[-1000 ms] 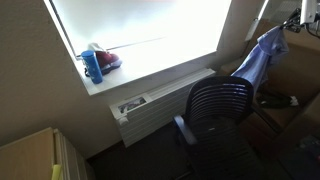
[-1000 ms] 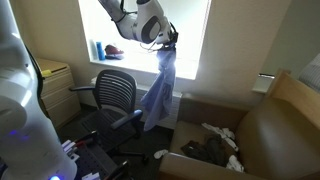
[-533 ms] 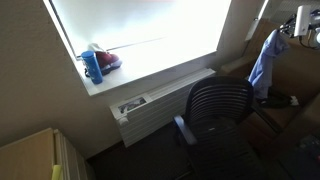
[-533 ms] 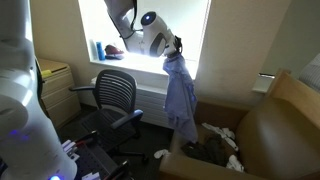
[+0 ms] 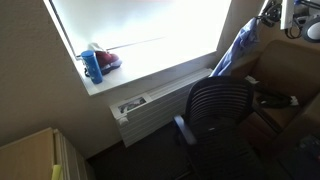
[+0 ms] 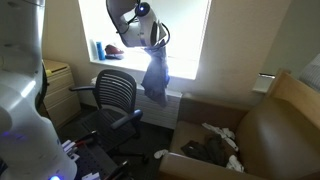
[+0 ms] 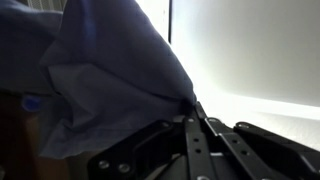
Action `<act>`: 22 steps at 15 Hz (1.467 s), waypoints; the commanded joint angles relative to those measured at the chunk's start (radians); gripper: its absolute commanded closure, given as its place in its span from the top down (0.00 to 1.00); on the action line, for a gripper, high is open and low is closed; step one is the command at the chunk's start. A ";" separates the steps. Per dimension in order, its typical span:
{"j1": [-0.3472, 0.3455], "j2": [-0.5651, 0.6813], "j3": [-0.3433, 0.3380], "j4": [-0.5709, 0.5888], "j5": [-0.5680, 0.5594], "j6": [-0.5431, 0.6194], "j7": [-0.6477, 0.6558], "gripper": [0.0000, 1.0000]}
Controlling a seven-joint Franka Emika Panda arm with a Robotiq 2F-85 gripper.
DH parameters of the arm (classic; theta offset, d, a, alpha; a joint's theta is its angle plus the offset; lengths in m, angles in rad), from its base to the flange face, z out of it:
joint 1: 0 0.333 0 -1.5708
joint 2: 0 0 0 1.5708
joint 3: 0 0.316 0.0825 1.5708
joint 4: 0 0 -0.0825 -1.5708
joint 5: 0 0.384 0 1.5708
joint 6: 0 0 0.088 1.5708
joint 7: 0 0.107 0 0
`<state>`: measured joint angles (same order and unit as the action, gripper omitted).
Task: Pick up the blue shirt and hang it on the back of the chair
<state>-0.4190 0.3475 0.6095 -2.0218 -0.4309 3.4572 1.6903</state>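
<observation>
The blue shirt [image 6: 155,76] hangs limp in the air from my gripper [image 6: 157,46], in front of the bright window and above the right side of the chair. It also shows in an exterior view [image 5: 233,55], swung toward the window. In the wrist view the shirt [image 7: 100,80] fills the left half, pinched between the shut fingers [image 7: 192,112]. The black office chair [image 6: 115,95] with slatted mesh backrest stands below the window, its backrest [image 5: 218,100] bare.
A blue bottle [image 5: 92,66] and a red object [image 5: 108,60] sit on the windowsill. A radiator [image 5: 160,100] runs under the sill. A brown armchair [image 6: 275,125] with clothes on its seat stands beside the chair. A wooden cabinet [image 5: 30,155] stands in the corner.
My gripper has swung the shirt back toward the window and the chair and lifted it higher; the cloth is bunched up shorter than half a second ago.
</observation>
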 commanded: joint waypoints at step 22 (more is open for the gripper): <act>-0.313 -0.146 0.658 -0.159 0.081 -0.090 0.346 0.01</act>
<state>-0.6401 0.2269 1.1856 -2.1542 -0.3388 3.4223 1.9729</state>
